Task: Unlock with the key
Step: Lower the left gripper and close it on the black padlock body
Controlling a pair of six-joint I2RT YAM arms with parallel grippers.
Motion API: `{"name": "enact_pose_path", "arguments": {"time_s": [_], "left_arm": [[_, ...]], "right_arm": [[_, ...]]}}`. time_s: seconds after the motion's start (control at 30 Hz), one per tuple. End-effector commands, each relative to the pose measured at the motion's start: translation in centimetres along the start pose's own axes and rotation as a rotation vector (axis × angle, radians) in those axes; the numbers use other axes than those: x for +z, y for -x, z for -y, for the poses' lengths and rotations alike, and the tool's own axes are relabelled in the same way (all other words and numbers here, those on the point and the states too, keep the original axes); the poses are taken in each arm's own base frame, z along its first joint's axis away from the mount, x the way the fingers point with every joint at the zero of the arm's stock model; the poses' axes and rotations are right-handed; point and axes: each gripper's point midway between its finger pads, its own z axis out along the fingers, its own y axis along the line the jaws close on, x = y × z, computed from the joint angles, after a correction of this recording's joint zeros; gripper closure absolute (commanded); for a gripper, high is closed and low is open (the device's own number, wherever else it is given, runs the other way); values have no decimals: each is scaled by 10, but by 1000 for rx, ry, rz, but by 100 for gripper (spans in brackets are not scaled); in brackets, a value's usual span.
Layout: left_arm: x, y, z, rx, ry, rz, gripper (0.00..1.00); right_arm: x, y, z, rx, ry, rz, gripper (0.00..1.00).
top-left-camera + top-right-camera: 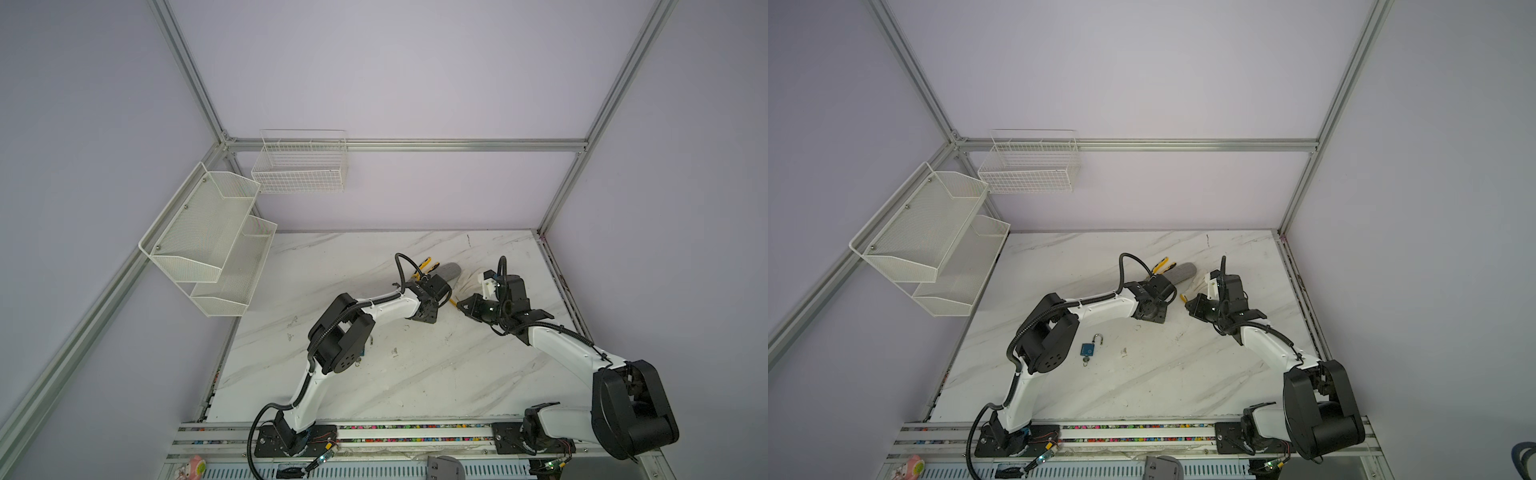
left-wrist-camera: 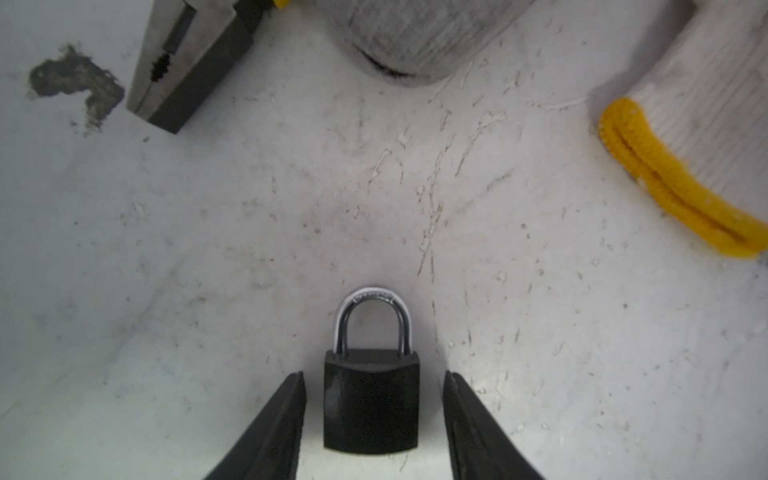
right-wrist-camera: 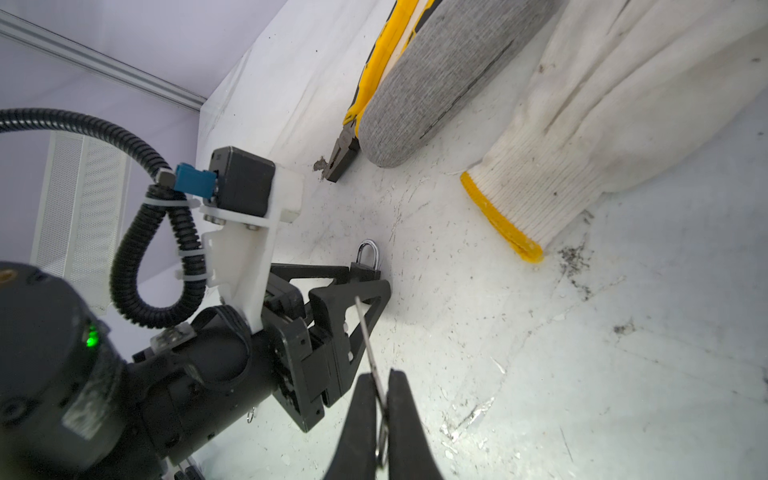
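Closest to the lens in the left wrist view, the left gripper (image 2: 374, 374) stands partly open. Its black fingers (image 2: 274, 428) straddle the body of a black padlock (image 2: 371, 411), with a narrow gap on each side and neither finger touching it. The padlock lies on the marble-patterned tabletop (image 2: 208, 249). Its steel shackle (image 2: 371, 305) is seated in the body and points away from the gripper.

The right gripper (image 3: 381, 380) is clamped tight on the key (image 3: 364, 328), with a small ring showing between its fingers. The blade sticks out past the fingertips toward the padlock and stops short of it. The tip crosses in front of one left finger; whether it touches that finger cannot be told.

The rest is placed as seen from above, with the left gripper as the dial's centre:
- The yellow-handled pliers (image 1: 427, 263) lie at about 12 o'clock, their steel nose pointing back toward the padlock.
- The grey fabric case (image 1: 451, 270) lies just beside the pliers at 1 o'clock.
- The white knit glove (image 2: 706, 104) with a yellow cuff is at 2 o'clock.
- The right gripper comes in from about 4 o'clock.
- In a top view a small blue padlock (image 1: 1088, 349) rests on the table at 8 o'clock, well apart, beside the left arm's elbow.
- Far out at 10 o'clock a two-tier mesh shelf (image 1: 926, 232) hangs on the side wall.
- A wire basket (image 1: 1030, 170) hangs on the back wall at 11 o'clock.
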Motion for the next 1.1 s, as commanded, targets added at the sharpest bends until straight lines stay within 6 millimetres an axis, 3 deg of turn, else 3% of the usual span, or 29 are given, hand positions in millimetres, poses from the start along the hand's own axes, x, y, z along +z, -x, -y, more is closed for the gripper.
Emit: {"name": "enact_pose_path", "arguments": {"time_s": [0.0,0.4,1.07], "left_arm": [[-5,20,6,-21,10,50,48],[10,7,-9,15,110,16,55],[1,-4,-22,-72,140,-40,65]], "right_arm": [[-3,9,-9,-26,29,19,100],[1,7,-10,-23,51,7,100],[3,8,-18,-34,89,-3,100]]}}
